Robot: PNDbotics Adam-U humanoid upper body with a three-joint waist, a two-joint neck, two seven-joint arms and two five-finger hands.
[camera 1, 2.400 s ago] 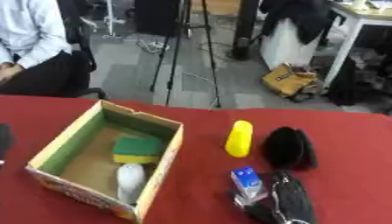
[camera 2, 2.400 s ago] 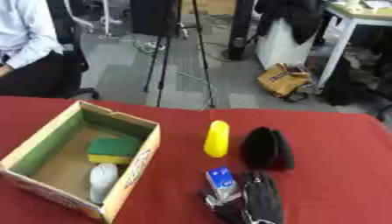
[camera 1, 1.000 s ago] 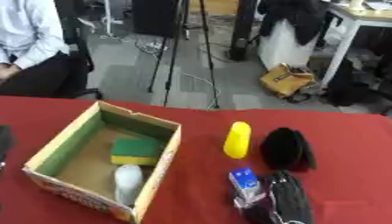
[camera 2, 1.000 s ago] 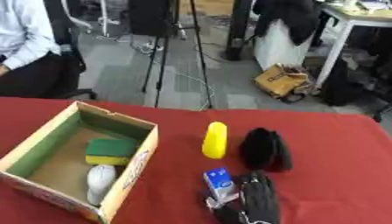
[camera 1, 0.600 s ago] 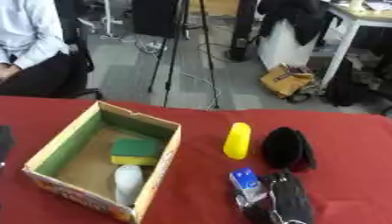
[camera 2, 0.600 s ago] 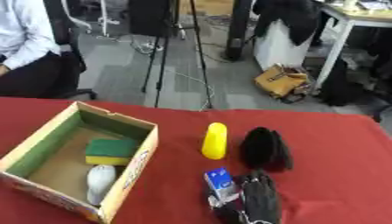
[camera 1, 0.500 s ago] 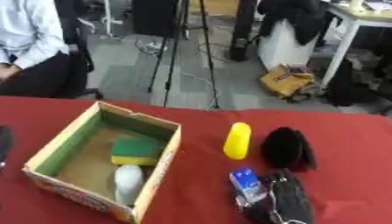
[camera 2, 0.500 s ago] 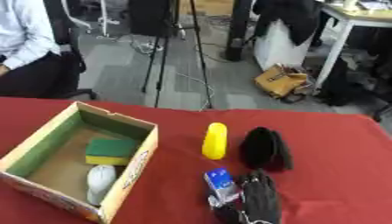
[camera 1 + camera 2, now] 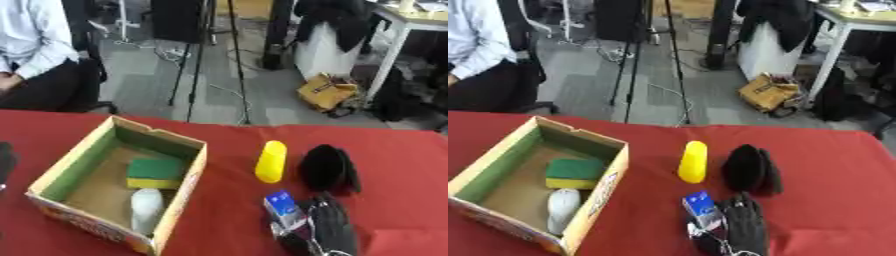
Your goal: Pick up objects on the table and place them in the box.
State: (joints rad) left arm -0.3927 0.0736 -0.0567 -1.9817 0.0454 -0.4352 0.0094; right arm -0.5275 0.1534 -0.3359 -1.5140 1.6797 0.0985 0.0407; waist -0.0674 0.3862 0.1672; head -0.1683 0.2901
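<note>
Right hand (image 9: 325,226) curls around a small blue carton (image 9: 283,205), right of the cardboard box (image 9: 188,187) on the red desk (image 9: 411,160).

Matt red cloth covers the table (image 9: 227,145). The box (image 9: 186,187) is printed cardboard, the yellow object (image 9: 270,161) smooth glossy plastic, the sponge (image 9: 155,173) coarse green and yellow foam, the black object (image 9: 749,169) dull and matt.

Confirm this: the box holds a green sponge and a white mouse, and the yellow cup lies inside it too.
Not quite. The box does hold the sponge and the mouse, but the yellow cup stands on the red table, right of the box and beside a black object. The left eye view shows it.
</note>
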